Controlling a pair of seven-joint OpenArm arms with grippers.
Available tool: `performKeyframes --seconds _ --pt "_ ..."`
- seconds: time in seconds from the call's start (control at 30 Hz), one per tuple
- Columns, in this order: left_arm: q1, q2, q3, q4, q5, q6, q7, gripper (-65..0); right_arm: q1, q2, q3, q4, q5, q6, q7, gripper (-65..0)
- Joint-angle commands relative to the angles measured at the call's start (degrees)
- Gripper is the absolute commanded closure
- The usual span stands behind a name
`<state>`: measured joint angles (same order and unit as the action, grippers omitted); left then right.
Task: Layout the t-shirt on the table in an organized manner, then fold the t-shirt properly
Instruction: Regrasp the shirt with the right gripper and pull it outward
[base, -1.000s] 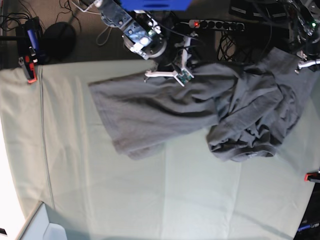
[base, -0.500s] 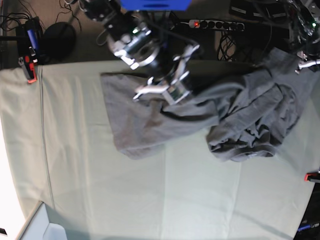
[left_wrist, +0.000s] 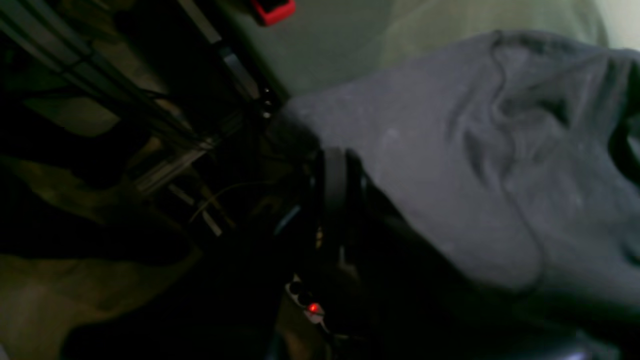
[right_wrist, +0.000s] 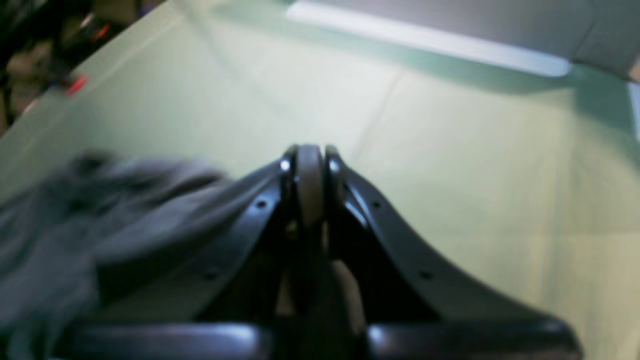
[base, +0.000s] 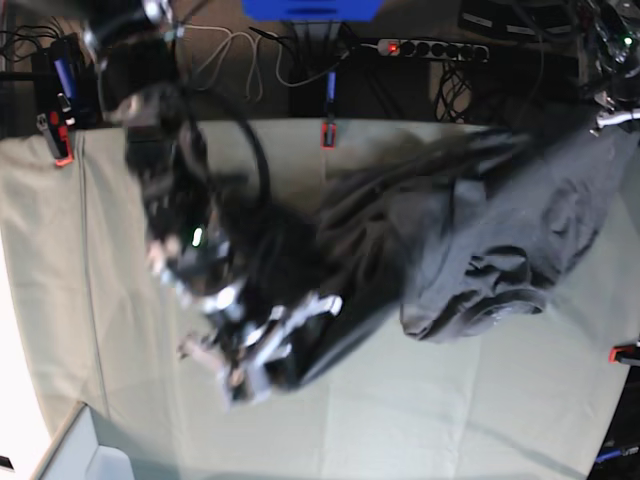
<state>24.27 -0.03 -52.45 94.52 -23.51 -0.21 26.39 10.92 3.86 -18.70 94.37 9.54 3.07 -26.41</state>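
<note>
The dark grey t-shirt (base: 480, 220) lies stretched and bunched across the table (base: 450, 400), from the middle up to the far right corner. My right gripper (base: 290, 350), blurred with motion, is at the shirt's left end, near the table's middle left. In the right wrist view my right gripper (right_wrist: 310, 165) is shut, with the t-shirt (right_wrist: 60, 225) trailing off to its left. My left gripper (base: 612, 120) holds a raised edge of the shirt at the top right. In the left wrist view the t-shirt (left_wrist: 450, 150) drapes over my dark left gripper (left_wrist: 335, 185).
Red clamps (base: 62, 150) (base: 326, 133) (base: 625, 352) sit on the table's edges. A power strip (base: 430, 48) and cables lie beyond the far edge. A pale box (base: 90, 450) stands at the near left corner.
My right arm has swung from the far edge down toward the table's middle left, shutting and dragging the shirt's left part with it. The left gripper has stayed at the top right.
</note>
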Motion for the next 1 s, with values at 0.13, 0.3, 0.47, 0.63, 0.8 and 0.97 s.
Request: performKeyframes --seconds 0.13,0.3,0.47,0.63,0.8,0.97 --pt "1.79 -0.71 -0.08 5.66 -0.01 -0.10 -1.64 -0.1 12.07 0.05 6.52 -10.37 3.51 -0.21 2.37 0.0" --pt "1.53 -0.71 0.01 6.89 -0.01 -0.10 -1.64 -0.1 20.51 -0.21 7.05 -25.31 3.87 -0.21 3.51 0.0" --pt "0.48 -0.71 0.09 6.53 -0.01 -0.10 -1.64 -0.1 21.13 -1.00 6.96 -32.70 3.87 -0.21 2.46 0.0" --pt "-1.20 -0.71 0.09 6.45 -0.01 -0.10 -1.64 -0.1 8.82 -0.74 6.96 -21.62 3.60 -0.13 0.96 -7.4" --pt "-4.10 -1.33 -0.26 7.06 -0.01 -0.10 -1.64 -0.1 -6.21 -0.74 7.05 -10.02 3.87 -0.13 1.49 -19.2" --pt "-8.67 -4.85 -0.35 7.50 -0.45 0.25 -1.64 -0.1 -15.71 -2.41 7.05 -8.61 3.60 -0.13 1.49 -31.5"
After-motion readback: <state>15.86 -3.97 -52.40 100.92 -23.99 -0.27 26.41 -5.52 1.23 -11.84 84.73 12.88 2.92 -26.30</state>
